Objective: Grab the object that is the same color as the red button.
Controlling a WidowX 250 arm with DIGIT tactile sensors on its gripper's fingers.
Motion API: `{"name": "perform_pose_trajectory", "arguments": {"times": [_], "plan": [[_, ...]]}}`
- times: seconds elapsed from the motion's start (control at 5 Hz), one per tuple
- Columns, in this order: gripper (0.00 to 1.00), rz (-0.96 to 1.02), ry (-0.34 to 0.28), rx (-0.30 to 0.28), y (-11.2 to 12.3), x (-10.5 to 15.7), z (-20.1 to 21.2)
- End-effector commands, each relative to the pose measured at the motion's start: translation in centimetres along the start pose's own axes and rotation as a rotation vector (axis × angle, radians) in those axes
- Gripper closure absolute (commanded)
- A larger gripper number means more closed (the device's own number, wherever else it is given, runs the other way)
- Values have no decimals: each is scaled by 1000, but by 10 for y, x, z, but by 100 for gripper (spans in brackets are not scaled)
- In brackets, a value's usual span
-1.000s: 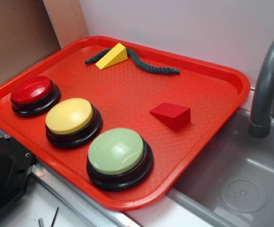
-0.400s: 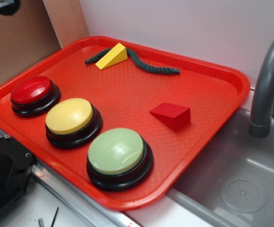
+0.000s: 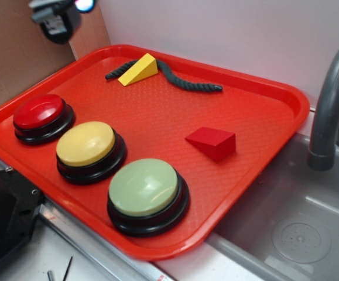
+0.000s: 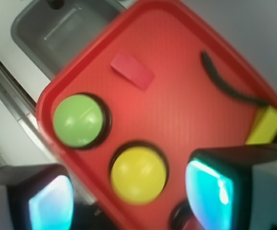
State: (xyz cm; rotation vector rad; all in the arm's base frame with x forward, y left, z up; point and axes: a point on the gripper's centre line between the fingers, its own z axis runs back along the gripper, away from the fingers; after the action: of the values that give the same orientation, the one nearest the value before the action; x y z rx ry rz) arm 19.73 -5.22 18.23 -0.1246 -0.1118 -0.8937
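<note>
A small red wedge block (image 3: 212,142) lies on the right part of the red tray (image 3: 263,111); it also shows in the wrist view (image 4: 132,70). The red button (image 3: 40,116) sits at the tray's left, mostly hidden behind a finger in the wrist view. My gripper (image 3: 58,20) hangs high at the top left, far from the wedge. In the wrist view the gripper (image 4: 131,194) is open and empty, its two fingers (image 4: 215,189) wide apart above the yellow button.
A yellow button (image 3: 87,146) and a pale green button (image 3: 146,190) stand along the tray's front. A yellow wedge (image 3: 139,69) and a dark rope (image 3: 187,79) lie at the back. A grey sink (image 3: 298,222) and faucet (image 3: 330,105) are to the right.
My gripper has come into the exterior view at the top left, moving down and right. Nothing on the tray has moved.
</note>
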Motion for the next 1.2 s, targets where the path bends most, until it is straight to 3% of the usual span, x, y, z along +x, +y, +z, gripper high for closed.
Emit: {"name": "perform_pose_trajectory", "arguments": {"times": [0.0, 0.2, 0.6, 1.0], "plan": [[0, -309, -91, 38, 16, 35, -34], [0, -405, -68, 50, 17, 51, -60], [0, -597, -66, -40, 20, 75, -111], [0, -613, -8, -73, 18, 87, -142]]}}
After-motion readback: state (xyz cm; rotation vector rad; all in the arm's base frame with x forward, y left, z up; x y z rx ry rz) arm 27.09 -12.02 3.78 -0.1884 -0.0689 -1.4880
